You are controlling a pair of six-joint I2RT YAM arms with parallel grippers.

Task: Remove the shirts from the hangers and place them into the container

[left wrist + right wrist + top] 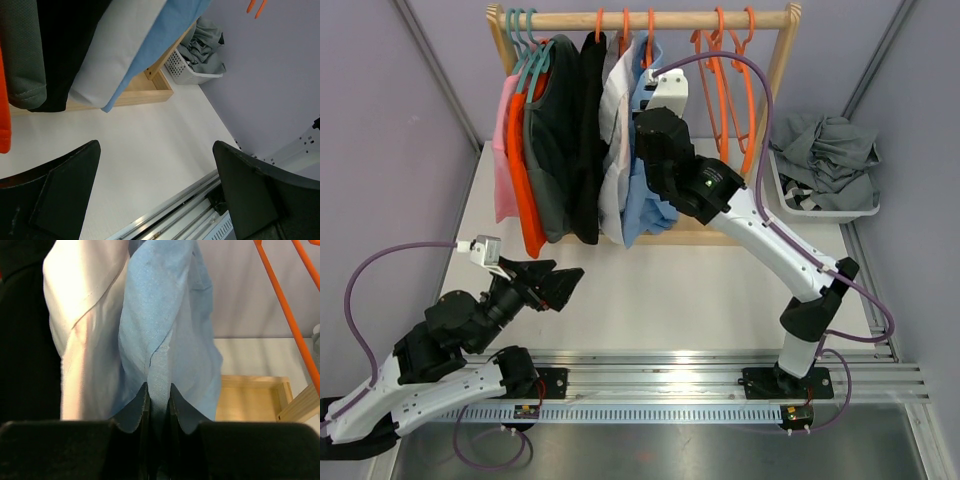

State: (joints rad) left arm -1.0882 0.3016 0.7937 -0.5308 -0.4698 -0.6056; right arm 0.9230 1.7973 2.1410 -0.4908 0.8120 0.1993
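Note:
Several shirts hang on the wooden rack: pink (503, 170), orange (527, 190), dark grey (550, 150), black (586, 140), white (615, 130) and light blue (645, 205). My right gripper (159, 395) is shut on a fold of the light blue shirt (165, 315), pinched between both fingers high on the cloth. Beside it hangs the white shirt (85, 315). Bare orange hangers (730, 90) hang to the right on the rail. The white container (820, 205) at the right holds a crumpled grey shirt (830, 150). My left gripper (155, 165) stands open over the table, holding nothing.
Teal hangers (525, 40) carry the left-hand shirts. The rack's wooden base (145, 92) lies under the shirts. An orange hanger (285, 305) slants just right of my right gripper. Grey walls close in both sides, and a metal rail (720, 365) runs along the near edge.

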